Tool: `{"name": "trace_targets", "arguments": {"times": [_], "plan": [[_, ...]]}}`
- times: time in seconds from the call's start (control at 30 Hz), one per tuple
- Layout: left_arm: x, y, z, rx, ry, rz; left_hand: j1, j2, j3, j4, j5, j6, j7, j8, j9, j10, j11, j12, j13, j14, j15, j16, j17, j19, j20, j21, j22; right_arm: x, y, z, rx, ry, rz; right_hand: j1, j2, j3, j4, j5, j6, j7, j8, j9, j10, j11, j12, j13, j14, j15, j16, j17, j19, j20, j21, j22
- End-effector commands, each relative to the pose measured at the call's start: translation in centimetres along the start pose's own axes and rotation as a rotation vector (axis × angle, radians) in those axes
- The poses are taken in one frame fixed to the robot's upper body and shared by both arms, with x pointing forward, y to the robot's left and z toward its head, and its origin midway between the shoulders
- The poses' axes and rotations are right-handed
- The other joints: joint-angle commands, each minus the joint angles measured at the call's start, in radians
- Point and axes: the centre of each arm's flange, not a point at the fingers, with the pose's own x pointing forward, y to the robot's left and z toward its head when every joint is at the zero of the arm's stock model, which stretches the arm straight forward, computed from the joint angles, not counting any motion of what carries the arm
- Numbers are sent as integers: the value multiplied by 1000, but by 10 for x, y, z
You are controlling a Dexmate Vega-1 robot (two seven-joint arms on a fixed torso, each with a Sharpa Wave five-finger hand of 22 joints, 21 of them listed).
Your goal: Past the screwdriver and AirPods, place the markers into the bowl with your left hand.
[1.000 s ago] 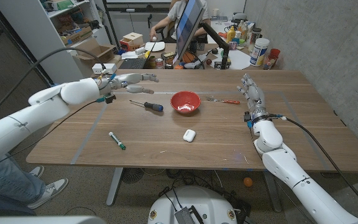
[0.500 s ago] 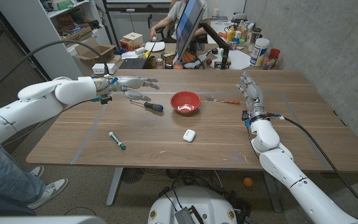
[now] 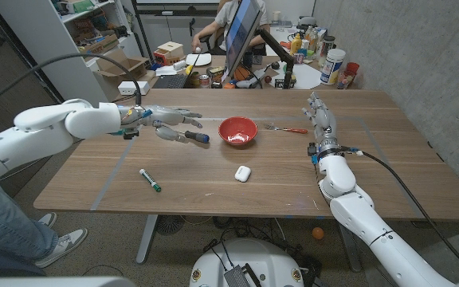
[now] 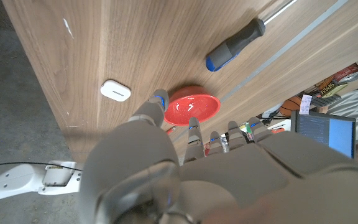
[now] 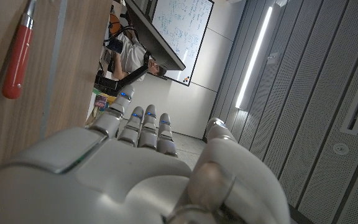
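Note:
A white marker with a green cap (image 3: 149, 180) lies on the table's front left. The red bowl (image 3: 237, 131) sits mid-table and shows in the left wrist view too (image 4: 192, 107). Left of the bowl lies a black and blue screwdriver (image 3: 190, 135) (image 4: 235, 45). The white AirPods case (image 3: 242, 173) (image 4: 115, 91) lies in front of the bowl. My left hand (image 3: 170, 122) (image 4: 185, 168) hovers open over the screwdriver's shaft end, fingers spread toward the bowl, holding nothing. My right hand (image 3: 321, 119) (image 5: 135, 168) stands at the right with fingers straight, holding nothing.
A red-handled tool (image 3: 290, 129) (image 5: 16, 62) lies between the bowl and my right hand. Tape lines mark the tabletop. Behind the table stand a monitor (image 3: 241, 36), boxes, bottles and a seated person (image 3: 217, 24).
My left hand has come nearer across the table, from behind the screwdriver to over it. The right hand has barely moved.

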Motion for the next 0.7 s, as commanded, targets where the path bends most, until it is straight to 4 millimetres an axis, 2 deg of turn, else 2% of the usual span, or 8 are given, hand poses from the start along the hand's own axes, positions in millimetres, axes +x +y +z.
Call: {"name": "trace_targets", "arguments": {"times": [0.03,0.4,0.7], "plan": [[-3,-29,17,49,-29,-137,18,-4,9,-1,0,8,9,3,5,-10,2,6,3,-9,1,4,2,-40,4,7,3,-7,10,0,5,18,1,-6,-3,-2,-4,10,7,-3,1,5,9,-4,-1,2,-3,1,-2,2,-1,4,-3,2],[-16,-32,29,78,3,-154,64,-13,19,-1,1,47,16,25,16,-4,17,17,6,-8,12,10,3,-32,1,15,3,-10,10,-1,12,37,4,-7,-5,-3,-7,10,10,-6,1,5,13,-2,0,2,-2,1,-2,0,0,6,-5,2],[-25,-39,33,59,38,-140,122,-2,40,-2,13,23,50,26,34,-5,35,25,10,-5,30,13,3,-22,1,20,3,-13,10,2,13,25,15,-4,-10,-4,-12,11,12,-5,1,5,14,-5,0,2,-2,2,-2,-2,1,7,-7,2]]}}
